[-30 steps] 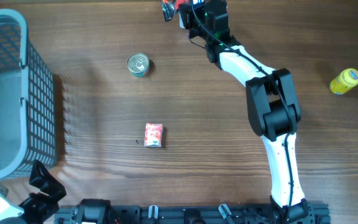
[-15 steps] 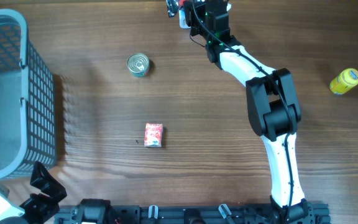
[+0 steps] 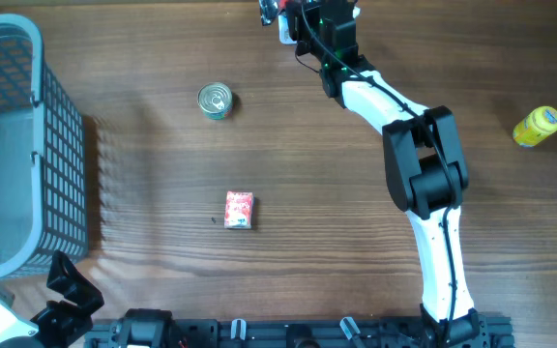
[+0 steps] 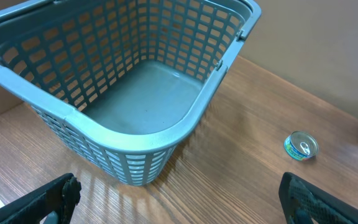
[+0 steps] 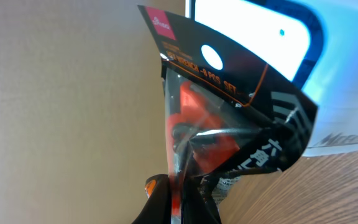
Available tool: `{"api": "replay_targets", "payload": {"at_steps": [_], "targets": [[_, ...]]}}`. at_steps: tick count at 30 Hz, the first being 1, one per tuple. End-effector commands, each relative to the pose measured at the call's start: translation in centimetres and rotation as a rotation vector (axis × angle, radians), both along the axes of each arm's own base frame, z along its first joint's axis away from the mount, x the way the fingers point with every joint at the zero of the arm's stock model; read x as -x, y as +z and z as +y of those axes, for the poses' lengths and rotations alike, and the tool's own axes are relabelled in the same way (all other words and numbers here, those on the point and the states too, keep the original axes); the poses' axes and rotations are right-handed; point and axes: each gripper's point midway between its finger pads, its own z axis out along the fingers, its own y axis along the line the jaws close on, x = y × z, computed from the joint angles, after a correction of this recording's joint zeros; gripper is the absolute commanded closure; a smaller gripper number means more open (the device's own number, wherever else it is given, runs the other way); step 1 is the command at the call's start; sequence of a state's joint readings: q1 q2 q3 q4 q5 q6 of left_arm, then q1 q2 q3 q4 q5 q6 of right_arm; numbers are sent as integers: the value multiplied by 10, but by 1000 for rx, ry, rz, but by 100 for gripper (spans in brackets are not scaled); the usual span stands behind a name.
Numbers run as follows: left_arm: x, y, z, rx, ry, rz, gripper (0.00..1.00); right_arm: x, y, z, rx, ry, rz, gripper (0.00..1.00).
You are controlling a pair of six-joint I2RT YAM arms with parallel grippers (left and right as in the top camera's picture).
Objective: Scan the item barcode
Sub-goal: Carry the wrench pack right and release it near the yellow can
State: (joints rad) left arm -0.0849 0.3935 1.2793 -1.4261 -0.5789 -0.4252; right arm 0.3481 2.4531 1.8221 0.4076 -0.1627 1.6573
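The item is a black and red plastic packet [image 5: 229,124] with a hang hole. My right gripper [image 5: 182,202] is shut on its lower edge. It hangs right in front of the white and blue barcode scanner [image 5: 272,37]. From overhead, the packet [image 3: 265,12] and scanner [image 3: 285,29] sit at the table's far edge, with the right gripper [image 3: 280,12] beside them. My left gripper [image 4: 179,199] is open and holds nothing. It hovers at the near left corner [image 3: 71,295], and its fingers [image 4: 58,194] stand wide apart.
A grey plastic basket [image 3: 8,145] stands at the left, seen close in the left wrist view [image 4: 135,134]. A tin can [image 3: 215,101], a small red box [image 3: 239,210] and a yellow bottle [image 3: 537,127] lie on the wooden table.
The right gripper has shifted the packet slightly toward the scanner, and is moving now. The left arm has not moved.
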Motion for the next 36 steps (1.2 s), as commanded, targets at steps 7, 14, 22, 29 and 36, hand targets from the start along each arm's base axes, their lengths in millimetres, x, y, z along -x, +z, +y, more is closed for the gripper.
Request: {"api": "replay_targets", "payload": {"at_steps": [7, 14, 22, 29, 36], "targets": [[3, 2, 2, 3, 17, -12, 0, 15, 51, 14, 120, 269, -238, 95], [3, 2, 2, 3, 18, -12, 0, 16, 16, -54, 326, 288, -77, 95], [5, 3, 5, 7, 47, -23, 0, 36, 57, -135, 594, 216, -11, 95], [4, 4, 5, 9, 46, -24, 0, 91, 10, -287, 1134, -111, 482, 95], [2, 2, 0, 28, 14, -22, 0, 123, -9, -384, 1122, -205, 665, 95]]}}
